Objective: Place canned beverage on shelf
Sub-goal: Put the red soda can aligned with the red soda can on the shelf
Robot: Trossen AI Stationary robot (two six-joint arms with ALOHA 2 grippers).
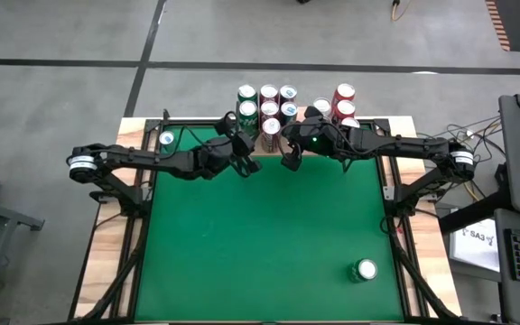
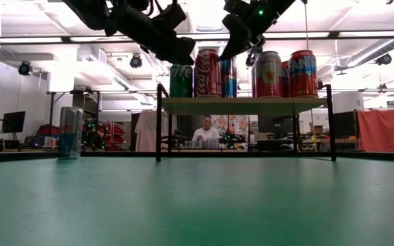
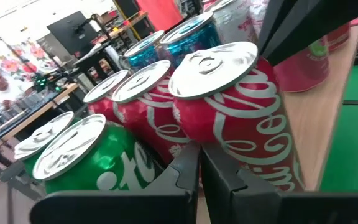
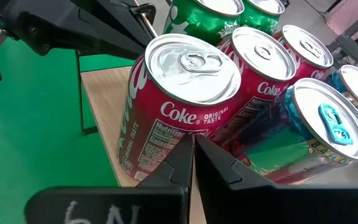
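The shelf (image 2: 245, 105) stands at the table's far edge with several cans on its wooden board. A red Coke can (image 1: 271, 129) stands upright at the board's near edge. My left gripper (image 1: 249, 162) is shut and hangs just to the can's near left. My right gripper (image 1: 287, 161) is shut and hangs just to its near right. Both point at the can. The left wrist view shows the shut fingers (image 3: 201, 171) low in front of this can (image 3: 235, 118). The right wrist view shows the same (image 4: 192, 149) before its label (image 4: 179, 118). My left gripper points its shut fingers at the Coke can's lower side (image 3: 229, 155), slanting from the near left; I cannot tell whether they touch it. My right gripper points its shut fingers at the can's lower side (image 4: 166, 146) from the near right; I cannot tell whether they touch it.
Green cans (image 1: 247, 94), blue cans (image 1: 288, 95) and red cans (image 1: 343, 95) crowd the shelf behind the Coke can. One can (image 1: 366, 269) stands on the green table at the near right, another (image 1: 167, 138) at the far left. A person (image 2: 206, 130) sits beyond the table.
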